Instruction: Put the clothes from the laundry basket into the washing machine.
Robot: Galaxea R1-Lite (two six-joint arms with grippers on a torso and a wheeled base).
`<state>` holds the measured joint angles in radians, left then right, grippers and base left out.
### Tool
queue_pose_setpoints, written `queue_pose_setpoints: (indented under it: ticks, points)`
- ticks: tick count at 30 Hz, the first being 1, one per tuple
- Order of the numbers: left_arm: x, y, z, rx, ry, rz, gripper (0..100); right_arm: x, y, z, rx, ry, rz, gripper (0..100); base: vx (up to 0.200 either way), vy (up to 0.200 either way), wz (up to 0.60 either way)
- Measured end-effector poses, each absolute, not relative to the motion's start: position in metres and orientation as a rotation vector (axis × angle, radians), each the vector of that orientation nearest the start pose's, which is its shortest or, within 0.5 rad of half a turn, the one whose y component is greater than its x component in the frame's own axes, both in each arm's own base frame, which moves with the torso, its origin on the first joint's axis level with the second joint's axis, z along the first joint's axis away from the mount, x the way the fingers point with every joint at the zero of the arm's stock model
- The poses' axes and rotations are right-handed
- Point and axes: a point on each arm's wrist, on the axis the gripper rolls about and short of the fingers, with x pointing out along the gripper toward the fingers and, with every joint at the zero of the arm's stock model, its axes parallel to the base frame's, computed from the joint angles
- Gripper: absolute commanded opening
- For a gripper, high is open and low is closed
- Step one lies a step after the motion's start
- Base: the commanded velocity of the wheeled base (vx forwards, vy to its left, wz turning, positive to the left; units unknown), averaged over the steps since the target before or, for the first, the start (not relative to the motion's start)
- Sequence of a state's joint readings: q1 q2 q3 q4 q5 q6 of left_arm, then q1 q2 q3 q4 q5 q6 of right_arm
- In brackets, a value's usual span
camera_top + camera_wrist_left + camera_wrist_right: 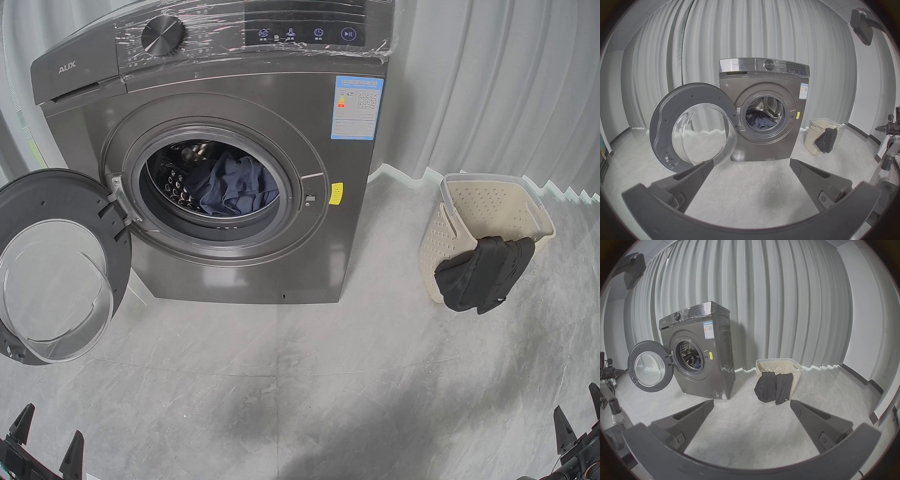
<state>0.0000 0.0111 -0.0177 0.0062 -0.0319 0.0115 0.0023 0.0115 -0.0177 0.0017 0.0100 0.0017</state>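
Observation:
A grey front-loading washing machine (212, 156) stands on the floor with its round door (56, 262) swung wide open to the left. A dark blue garment (232, 185) lies inside the drum. To the machine's right stands a cream perforated laundry basket (465, 215), with a black garment (484, 274) draped over its front rim. My left gripper (47, 440) is low at the near left, open and empty. My right gripper (578, 415) is low at the near right, also open and empty, well short of the basket (779, 366) and its black garment (773, 387).
Bare grey floor (312, 387) lies between me and the machine. Pleated grey curtains (500, 81) line the walls behind. The open door (690, 125) juts into the space on the left. Equipment on a stand (892, 137) sits at the room's side.

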Motion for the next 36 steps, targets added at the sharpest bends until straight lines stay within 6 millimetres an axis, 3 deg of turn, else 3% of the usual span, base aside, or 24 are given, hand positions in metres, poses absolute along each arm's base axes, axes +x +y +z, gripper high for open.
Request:
queue_pose_setpoints:
  ticks: [36]
  points:
    - [-0.0231,-0.0007,0.0798,0.009,0.003,-0.03,100,-0.0231,0.0002,0.0806,0.002,-0.004,0.013,100,0.0,-0.2,0.0]
